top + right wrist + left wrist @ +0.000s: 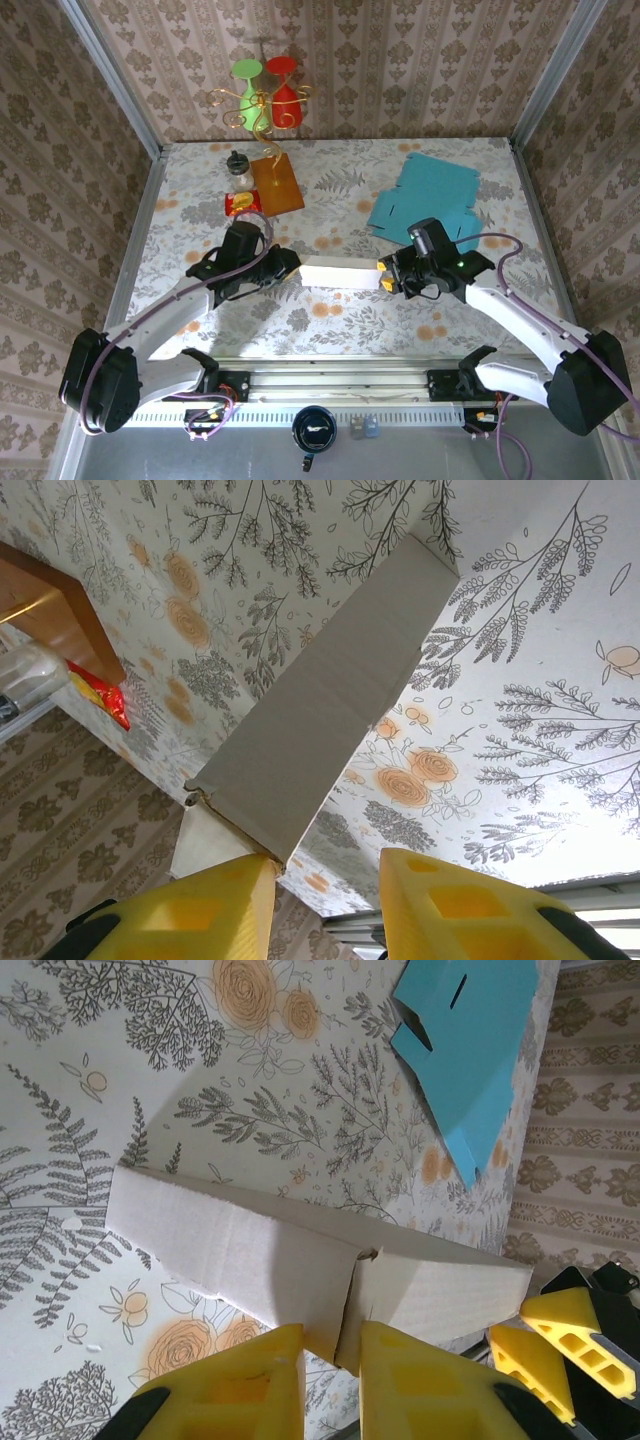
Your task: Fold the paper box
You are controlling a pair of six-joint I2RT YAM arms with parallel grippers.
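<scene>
Box: the paper box [340, 272] lies on the bench [330, 205] between the arms, its long axis running left to right.
Left jaws: the left gripper [330, 1345] is nearly closed, pinching the box's left end.
Right jaws: the right gripper [325, 875] stands apart, one finger against the box's right end and nothing clamped.
Nearer arm: neither, I judge; each arm is at its own end.

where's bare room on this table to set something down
Bare tablecloth between the wooden board and the teal sheet, and the near strip between the white box and the rail. Crowded: back left around the jar and red packet, and the middle, where left hand and right hand meet the box.
</scene>
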